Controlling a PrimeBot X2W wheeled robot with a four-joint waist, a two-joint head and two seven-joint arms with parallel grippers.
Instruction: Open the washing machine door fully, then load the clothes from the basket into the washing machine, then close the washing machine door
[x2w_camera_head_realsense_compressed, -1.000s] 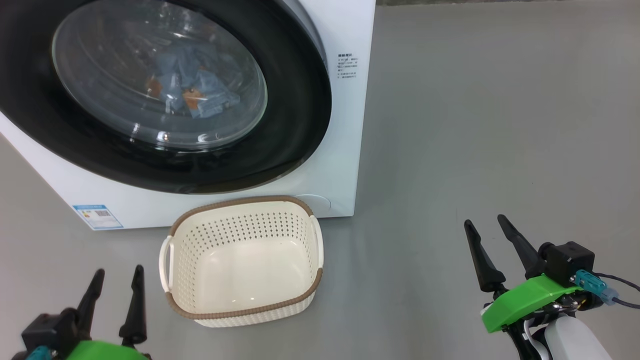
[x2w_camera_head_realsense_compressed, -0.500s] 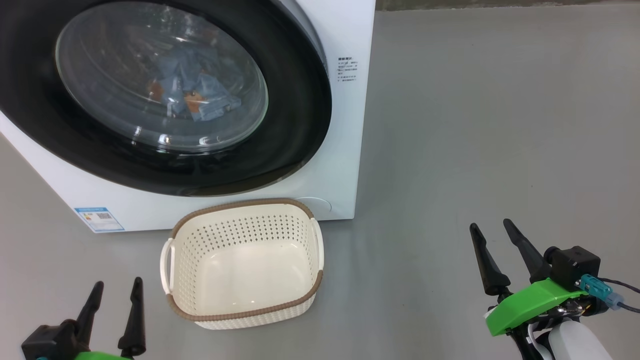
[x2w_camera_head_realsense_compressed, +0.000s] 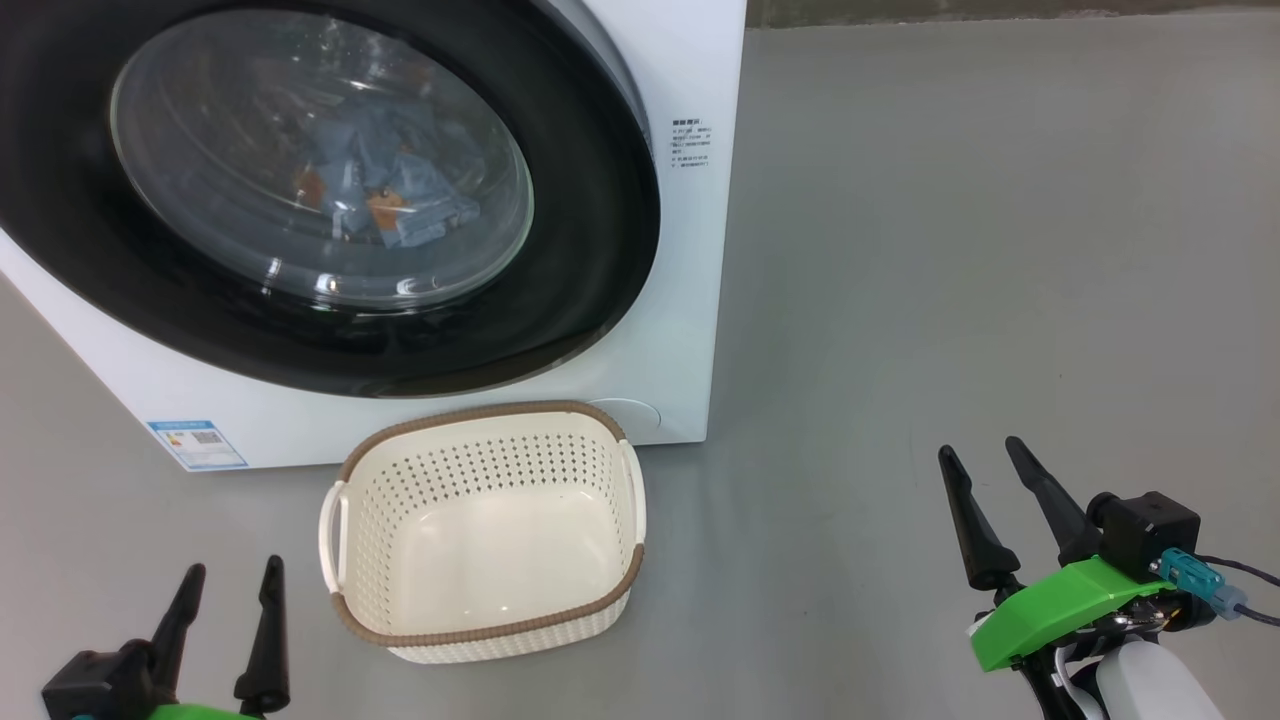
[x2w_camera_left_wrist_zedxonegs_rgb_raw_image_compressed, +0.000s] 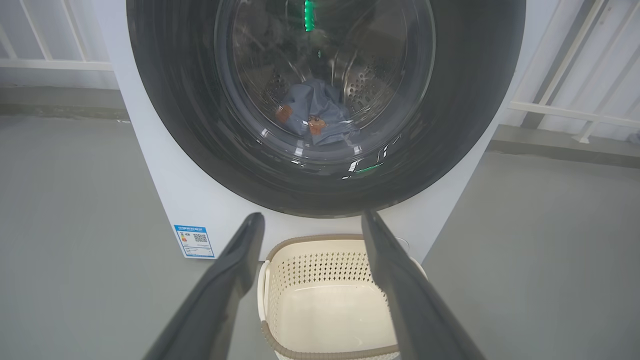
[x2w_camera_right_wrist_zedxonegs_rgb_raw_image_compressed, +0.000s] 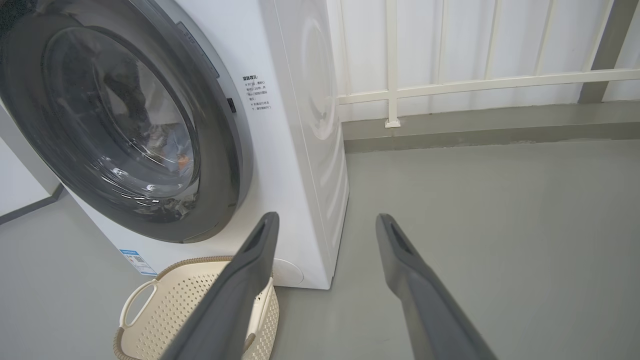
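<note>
Plainly, the left claw (x2w_camera_head_realsense_compressed: 232, 575) hangs released at the near left, its two dark fingers spread with nothing between them; the right claw (x2w_camera_head_realsense_compressed: 980, 455) at the near right is likewise spread and empty, leaning a little leftward; both stand over bare grey floor (x2w_camera_head_realsense_compressed: 950, 250). Between them, closer to the left claw, sits the basket (x2w_camera_head_realsense_compressed: 480, 413), upright, its long side running left to right, its far rim close against the foot of the washing machine (x2w_camera_head_realsense_compressed: 690, 300); whether they touch I cannot tell; nothing lies in it. Farther off and to the left rises the door (x2w_camera_head_realsense_compressed: 590, 200), its black ring seemingly seated flat on the white front; the right wrist view shows no gap that I can make out along its right edge. Behind the glass the clothes (x2w_camera_head_realsense_compressed: 390, 190) lie heaped in the drum, blue with orange specks; a cream piece I cannot pick out.

By my reading the loading is done and the door is shut, so the task looks finished; should the door want a last press, it lies far ahead, left only of the right claw; the left claw is nearer and faces it almost squarely, while the right would have to reach forward and left past the basket.
</note>
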